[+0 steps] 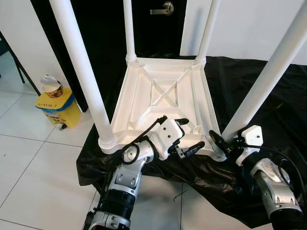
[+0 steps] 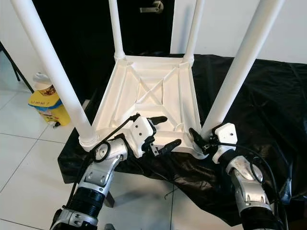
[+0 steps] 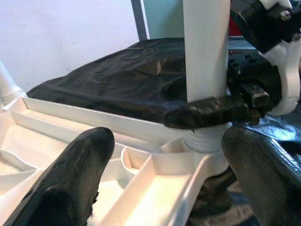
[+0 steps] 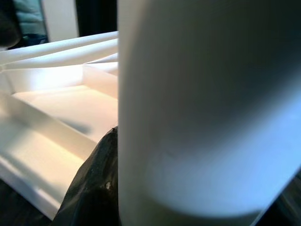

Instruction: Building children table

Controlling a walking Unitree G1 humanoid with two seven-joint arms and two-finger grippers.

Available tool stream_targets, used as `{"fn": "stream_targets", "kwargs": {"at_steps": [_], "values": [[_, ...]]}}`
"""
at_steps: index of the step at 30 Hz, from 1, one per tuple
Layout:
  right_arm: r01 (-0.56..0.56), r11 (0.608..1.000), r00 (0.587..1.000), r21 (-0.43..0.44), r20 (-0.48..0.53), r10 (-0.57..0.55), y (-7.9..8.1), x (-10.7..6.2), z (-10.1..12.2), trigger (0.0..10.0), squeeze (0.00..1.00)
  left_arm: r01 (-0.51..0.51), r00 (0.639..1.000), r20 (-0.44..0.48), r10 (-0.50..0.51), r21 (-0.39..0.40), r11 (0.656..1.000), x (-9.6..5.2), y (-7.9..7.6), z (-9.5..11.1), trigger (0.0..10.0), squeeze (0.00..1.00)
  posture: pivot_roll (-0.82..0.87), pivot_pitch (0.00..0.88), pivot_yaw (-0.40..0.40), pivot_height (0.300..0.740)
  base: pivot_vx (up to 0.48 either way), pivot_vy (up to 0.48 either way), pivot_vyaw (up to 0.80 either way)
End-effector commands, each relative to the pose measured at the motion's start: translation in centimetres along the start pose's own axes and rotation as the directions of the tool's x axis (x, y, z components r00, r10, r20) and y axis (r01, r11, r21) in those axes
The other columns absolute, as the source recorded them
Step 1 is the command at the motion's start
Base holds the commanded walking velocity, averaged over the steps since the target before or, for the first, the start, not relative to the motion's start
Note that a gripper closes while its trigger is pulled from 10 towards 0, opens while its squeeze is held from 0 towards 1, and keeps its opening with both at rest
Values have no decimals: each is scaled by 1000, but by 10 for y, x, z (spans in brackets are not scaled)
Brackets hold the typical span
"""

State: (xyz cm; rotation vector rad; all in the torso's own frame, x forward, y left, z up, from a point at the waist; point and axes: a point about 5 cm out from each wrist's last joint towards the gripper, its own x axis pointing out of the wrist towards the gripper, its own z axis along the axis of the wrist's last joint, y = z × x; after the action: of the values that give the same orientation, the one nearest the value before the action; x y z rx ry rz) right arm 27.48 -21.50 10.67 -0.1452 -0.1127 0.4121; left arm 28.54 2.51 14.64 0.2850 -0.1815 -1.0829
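Observation:
A white children's table (image 1: 163, 91) lies upside down on a black cloth (image 1: 273, 105), with its legs pointing up. My right gripper (image 1: 219, 143) is shut around the base of the near right leg (image 1: 268, 76), where the leg meets the corner socket. In the left wrist view one of its black fingers (image 3: 207, 112) wraps that leg (image 3: 204, 47). The right wrist view has the leg (image 4: 202, 103) pressed close against a finger (image 4: 94, 188). My left gripper (image 1: 188, 135) is open and hovers over the table's near rim, just left of that corner. The near left leg (image 1: 81, 62) stands beside my left arm.
Two far legs (image 1: 128, 28) (image 1: 208, 28) rise at the table's back corners. A yellow box with a cup on top (image 1: 57, 108) sits on the white tile floor (image 1: 29, 163) to the left. A dark door with a handle (image 1: 163, 8) is behind.

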Motion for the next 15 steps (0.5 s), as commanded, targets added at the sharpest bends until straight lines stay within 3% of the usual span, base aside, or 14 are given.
{"fn": "stream_targets", "kwargs": {"at_steps": [1, 2, 4, 5, 6, 8, 11, 12, 13, 15], "values": [[23, 999, 996, 27, -85, -20, 4, -9, -17, 0, 0, -224, 975, -1, 224, -10, 975, -1, 8, -2, 10000, 0, -53, 0, -45, 740, 0, 0, 0], [80, 995, 994, 56, -84, -75, 9, -10, -19, 0, 0, -218, 976, -2, 218, -13, 976, -1, 7, -2, 10000, 0, -62, 0, -38, 740, 0, 0, 0], [80, 995, 994, 56, -84, -75, 9, -10, -19, 0, 0, -218, 976, -2, 218, -13, 976, -1, 7, -2, 10000, 0, -62, 0, -38, 740, 0, 0, 0], [217, 969, 974, 118, -97, -206, 19, -9, -23, 0, 0, -207, 978, -5, 207, -16, 978, -1, 5, -3, 10000, 0, -68, 0, -34, 740, 0, 0, 0], [277, 949, 959, 151, -100, -264, 23, -8, -23, 0, 0, -203, 979, -6, 203, -16, 979, -1, 5, -3, 10000, 0, -68, 0, -34, 740, 0, 0, 0], [307, 936, 951, 170, -101, -294, 25, -7, -23, 0, 0, -202, 979, -6, 202, -16, 979, -2, 5, -3, 10000, 0, -68, 0, -34, 740, 0, 0, 0], [479, 857, 877, 192, -154, -456, 28, -2, -25, 0, 0, -203, 979, -7, 203, -12, 979, -2, 6, -3, 10000, 0, -61, 0, -36, 740, 0, 0, 0], [479, 857, 877, 192, -154, -456, 28, -2, -25, 0, 0, -203, 979, -7, 203, -12, 979, -2, 6, -3, 10000, 0, -61, 0, -36, 740, 0, 0, 0], [526, 825, 850, 207, -166, -501, 29, -1, -25, 0, 0, -204, 979, -6, 204, -11, 979, -2, 7, -3, 10000, 0, -61, 0, -36, 740, 0, 0, 0], [554, 807, 832, 206, -171, -528, 31, 2, -24, 0, 0, -205, 979, -6, 205, -10, 979, -2, 7, -2, 10000, 0, -52, 0, -35, 740, 0, 0, 0]]}}
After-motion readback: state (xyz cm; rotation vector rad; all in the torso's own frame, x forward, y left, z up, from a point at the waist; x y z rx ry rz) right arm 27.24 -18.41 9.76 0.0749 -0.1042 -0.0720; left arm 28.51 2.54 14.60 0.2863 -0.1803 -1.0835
